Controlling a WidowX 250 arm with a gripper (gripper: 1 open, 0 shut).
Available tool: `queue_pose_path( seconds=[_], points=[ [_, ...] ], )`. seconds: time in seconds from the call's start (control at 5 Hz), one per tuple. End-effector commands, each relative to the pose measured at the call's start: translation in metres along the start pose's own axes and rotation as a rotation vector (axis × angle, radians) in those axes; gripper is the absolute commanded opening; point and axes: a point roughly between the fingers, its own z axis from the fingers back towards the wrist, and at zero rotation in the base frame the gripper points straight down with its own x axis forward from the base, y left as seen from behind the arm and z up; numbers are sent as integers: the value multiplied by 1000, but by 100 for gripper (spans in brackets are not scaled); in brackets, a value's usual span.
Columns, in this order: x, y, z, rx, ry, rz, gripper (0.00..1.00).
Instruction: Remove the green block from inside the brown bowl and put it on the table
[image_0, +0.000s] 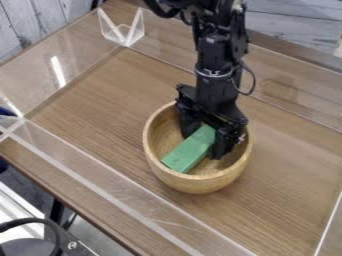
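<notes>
Gripper (206, 133): we see it pointing down inside the bowl (171, 171), fingers spread wide, straddling the block's far end.
Block (186, 153): lies in bowl on table (107, 100), not grasped.

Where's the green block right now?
The green block lies inside the brown bowl, right of centre in the camera view, its far end between the open gripper's fingers.

bowl (198, 172): smooth pale wood | block (187, 152): matt green | table (107, 110): wood-grain | walls (80, 135): clear glossy acrylic
</notes>
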Motion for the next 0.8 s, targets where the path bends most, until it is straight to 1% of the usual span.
queue_pose_path(
  seconds=[0.0,0.4,0.6],
  points=[
    [5,1,7,0,-31,-6,100],
    [5,1,9,-6,-38,-12,100],
    [6,4,4,-5,-27,-7,100]
  ],
)
